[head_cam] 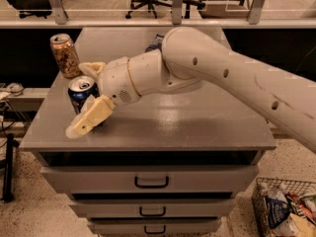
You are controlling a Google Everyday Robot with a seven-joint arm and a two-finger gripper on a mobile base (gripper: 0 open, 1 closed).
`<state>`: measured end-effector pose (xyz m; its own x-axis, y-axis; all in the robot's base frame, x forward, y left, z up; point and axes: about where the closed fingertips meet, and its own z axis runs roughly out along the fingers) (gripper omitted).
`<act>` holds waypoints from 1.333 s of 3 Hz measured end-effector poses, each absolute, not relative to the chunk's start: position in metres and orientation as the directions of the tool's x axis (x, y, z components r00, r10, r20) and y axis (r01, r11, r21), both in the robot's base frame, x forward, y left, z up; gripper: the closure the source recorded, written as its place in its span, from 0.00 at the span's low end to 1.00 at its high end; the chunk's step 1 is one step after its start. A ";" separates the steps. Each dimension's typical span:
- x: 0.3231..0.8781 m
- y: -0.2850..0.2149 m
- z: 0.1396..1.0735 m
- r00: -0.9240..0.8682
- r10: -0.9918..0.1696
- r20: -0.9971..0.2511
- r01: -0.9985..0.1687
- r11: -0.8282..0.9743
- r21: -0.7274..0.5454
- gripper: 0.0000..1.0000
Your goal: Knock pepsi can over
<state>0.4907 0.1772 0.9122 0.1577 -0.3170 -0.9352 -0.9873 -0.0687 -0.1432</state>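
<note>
The pepsi can (79, 94), dark blue with a silver top, stands upright near the front left of the grey cabinet top (197, 122). My gripper (78, 99) has come in from the right and is open, with the can between its two cream fingers. One finger (91, 117) lies in front of the can and covers its lower part. The other finger (90, 68) is behind the can. I cannot tell whether either finger touches it.
A tan patterned can (64, 55) stands upright just behind the pepsi can at the left edge. A dark blue packet (155, 42) lies at the back, mostly hidden by my arm. Drawers (150, 180) are below, and a wire basket (286, 209) sits on the floor at right.
</note>
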 end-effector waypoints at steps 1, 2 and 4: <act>0.495 0.187 0.890 0.146 -0.305 -0.941 -0.989 -0.062 -0.134 0.00; 0.499 0.188 0.880 0.138 -0.294 -0.946 -0.990 -0.043 -0.131 0.15; 0.507 0.182 0.883 0.134 -0.281 -0.950 -0.990 0.004 -0.141 0.70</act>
<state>0.5072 0.1819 0.8829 0.1341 -0.2812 -0.9502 -0.9900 0.0037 -0.1408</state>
